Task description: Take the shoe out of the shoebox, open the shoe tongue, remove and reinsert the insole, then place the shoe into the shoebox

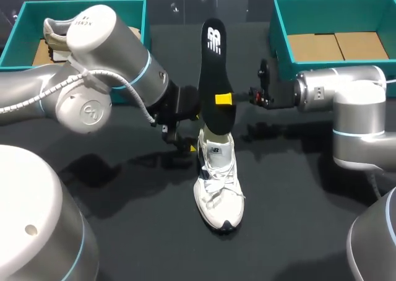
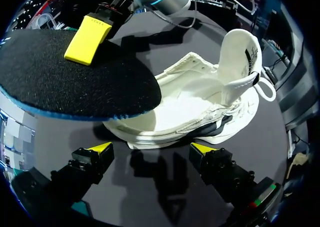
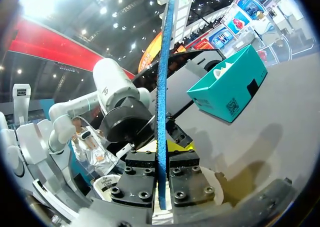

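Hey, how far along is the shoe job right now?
Done: the shoe is out on the table, tongue pulled open. In hand: the right gripper holds the insole upright over it; the left gripper sits open beside the shoe. Left: seat the insole, then box the shoe.

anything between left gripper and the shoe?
Nothing, just bare table between the open left gripper and the shoe, per the left wrist view. The insole in the right gripper hangs higher, over the shoe.

white logo on black foam insole; small logo patch on white lace-up sneaker tongue; square code on teal cardboard shoebox; tiny unreadable print on grey left arm.
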### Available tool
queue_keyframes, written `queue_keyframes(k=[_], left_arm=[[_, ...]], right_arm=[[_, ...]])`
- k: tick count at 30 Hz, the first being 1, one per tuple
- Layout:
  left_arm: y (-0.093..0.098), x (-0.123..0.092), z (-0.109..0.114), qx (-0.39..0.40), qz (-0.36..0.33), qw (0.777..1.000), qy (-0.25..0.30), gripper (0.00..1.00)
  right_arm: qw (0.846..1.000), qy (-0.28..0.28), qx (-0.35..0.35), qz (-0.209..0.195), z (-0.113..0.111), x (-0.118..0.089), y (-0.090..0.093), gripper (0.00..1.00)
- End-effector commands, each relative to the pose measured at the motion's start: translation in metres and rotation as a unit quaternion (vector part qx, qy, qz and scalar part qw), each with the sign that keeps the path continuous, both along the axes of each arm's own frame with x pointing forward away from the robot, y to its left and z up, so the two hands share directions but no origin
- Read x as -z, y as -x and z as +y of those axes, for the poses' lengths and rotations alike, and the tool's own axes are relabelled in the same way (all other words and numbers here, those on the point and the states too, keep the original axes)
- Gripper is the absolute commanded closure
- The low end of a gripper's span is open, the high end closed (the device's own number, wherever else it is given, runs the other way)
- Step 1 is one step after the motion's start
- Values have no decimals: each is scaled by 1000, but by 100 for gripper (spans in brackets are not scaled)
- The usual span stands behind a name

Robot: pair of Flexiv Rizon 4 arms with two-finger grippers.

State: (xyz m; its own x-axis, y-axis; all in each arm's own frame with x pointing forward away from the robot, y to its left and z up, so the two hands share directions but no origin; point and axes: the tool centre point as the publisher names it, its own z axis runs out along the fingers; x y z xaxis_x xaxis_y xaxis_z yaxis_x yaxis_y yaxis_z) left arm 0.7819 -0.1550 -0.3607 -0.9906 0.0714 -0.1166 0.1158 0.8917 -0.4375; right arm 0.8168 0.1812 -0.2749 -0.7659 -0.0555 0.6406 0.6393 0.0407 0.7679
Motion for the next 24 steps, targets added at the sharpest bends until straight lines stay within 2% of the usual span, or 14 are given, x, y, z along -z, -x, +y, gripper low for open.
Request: queue_keyframes(k=[1, 14, 24], left_arm=[[0, 0, 0, 0, 0, 1000, 0, 0], [0, 0, 0, 0, 0, 1000, 0, 0], [0, 0, 0, 0, 0, 1000, 0, 0]], right_arm=[[1000, 1, 1, 0, 0, 0, 1, 100], [999, 15, 36, -21, 18, -4, 0, 100], [998, 4, 53, -39, 15, 4, 1, 100]])
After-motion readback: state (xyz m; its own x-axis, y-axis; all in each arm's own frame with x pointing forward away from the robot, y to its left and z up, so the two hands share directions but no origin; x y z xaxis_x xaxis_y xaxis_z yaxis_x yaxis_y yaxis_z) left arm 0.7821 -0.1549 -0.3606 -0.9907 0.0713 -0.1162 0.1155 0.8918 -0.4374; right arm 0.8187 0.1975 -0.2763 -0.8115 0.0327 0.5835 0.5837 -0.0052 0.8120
